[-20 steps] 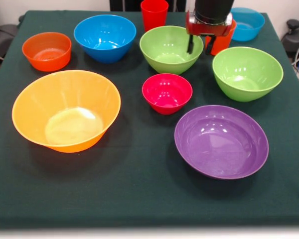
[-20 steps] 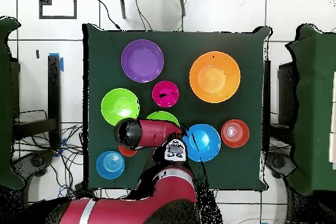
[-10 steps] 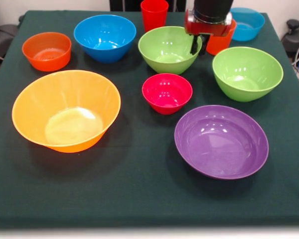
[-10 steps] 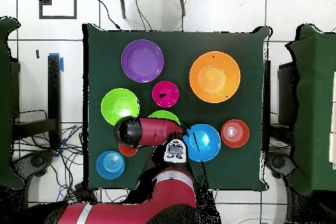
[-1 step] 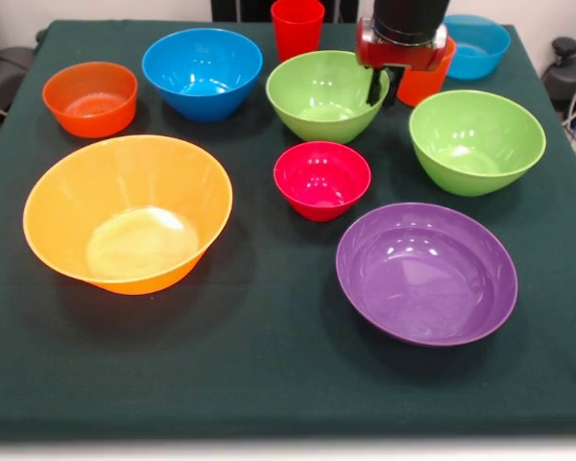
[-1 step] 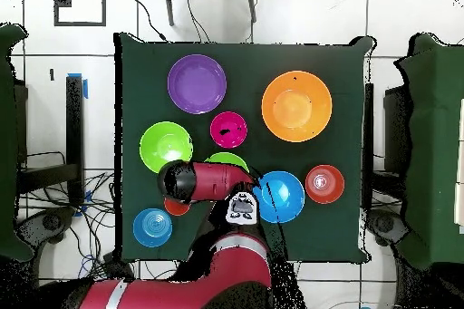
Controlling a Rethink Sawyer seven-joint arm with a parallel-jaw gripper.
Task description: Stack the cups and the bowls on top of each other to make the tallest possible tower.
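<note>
We see the gripper [image 5: 381,88] low at the far side of the green tablecloth [image 5: 269,355], its dark fingers [image 5: 372,86] straddling the right rim of the nearer-centre lime green bowl [image 5: 324,94]; one finger hangs inside the rim and the other is mostly hidden against the orange cup [image 5: 425,79] just behind it. The fingers look closed on that rim, though from the front view we cannot be sure they actually pinch it. In the overhead view the arm covers this spot, so only slivers of that bowl [image 6: 222,159] and the cup [image 6: 176,207] show.

Moving outward, the red cup [image 5: 297,26] stands upright behind the same bowl, and the light blue bowl [image 5: 478,43] sits beyond the orange cup at the far corner. The second lime green bowl [image 5: 476,140] rests apart to the right. The small red bowl [image 5: 322,179] lies just in front of the gripped bowl, with the purple bowl [image 5: 426,273] nearer the camera. To the left sit the blue bowl [image 5: 202,71], the small orange-red bowl [image 5: 89,97] and the large orange bowl [image 5: 127,211]. Every bowl stands open side up, none stacked.
</note>
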